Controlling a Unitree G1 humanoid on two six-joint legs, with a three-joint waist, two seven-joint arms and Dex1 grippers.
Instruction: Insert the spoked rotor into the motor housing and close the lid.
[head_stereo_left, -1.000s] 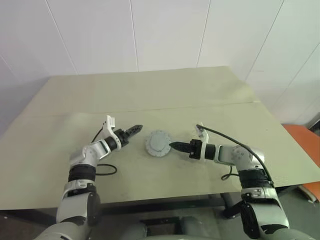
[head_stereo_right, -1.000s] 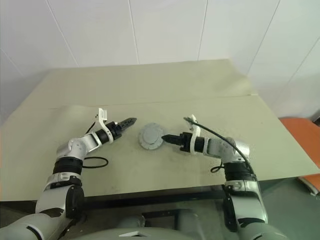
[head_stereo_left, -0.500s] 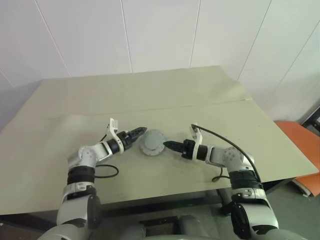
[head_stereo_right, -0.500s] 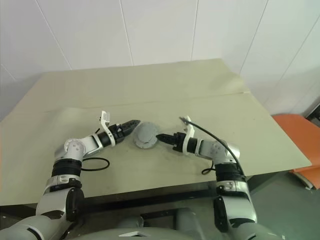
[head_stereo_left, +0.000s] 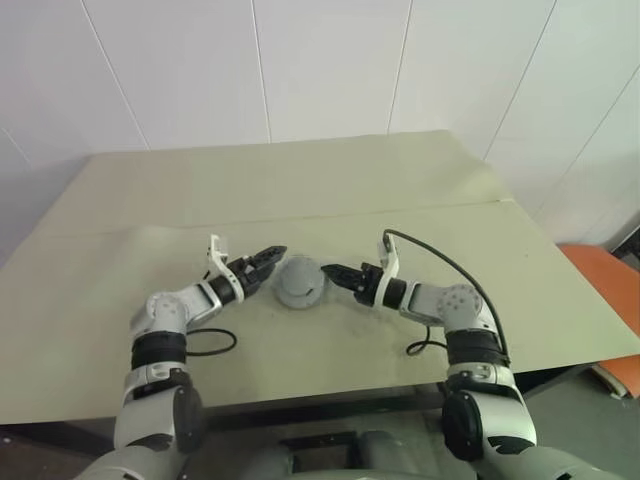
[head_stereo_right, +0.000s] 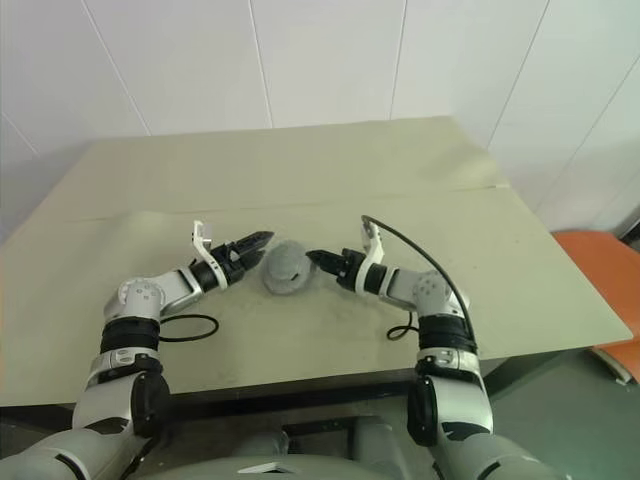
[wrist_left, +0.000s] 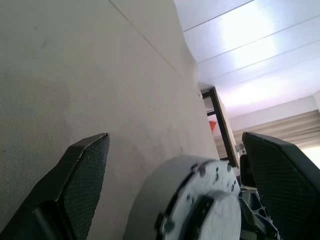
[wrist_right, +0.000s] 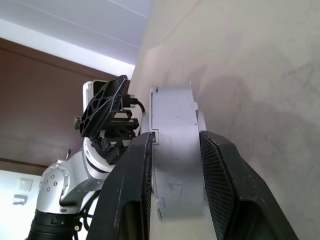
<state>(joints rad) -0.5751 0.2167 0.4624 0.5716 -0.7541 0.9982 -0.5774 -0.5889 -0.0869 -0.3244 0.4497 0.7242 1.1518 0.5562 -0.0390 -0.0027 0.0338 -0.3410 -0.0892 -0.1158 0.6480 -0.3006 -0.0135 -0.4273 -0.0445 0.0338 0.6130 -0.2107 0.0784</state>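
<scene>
So I counted one round grey motor housing (head_stereo_left: 299, 283) with its lid (wrist_left: 210, 210) on, and two grippers. It was lifted a little off the table (head_stereo_left: 330, 190) and tipped only slightly, with the flat lid face turned up. My right gripper (head_stereo_left: 334, 272) pinched its rim between both fingers (wrist_right: 131, 190). My left gripper was wide open, its fingers on either side of the housing. I could read no writing on it.
</scene>
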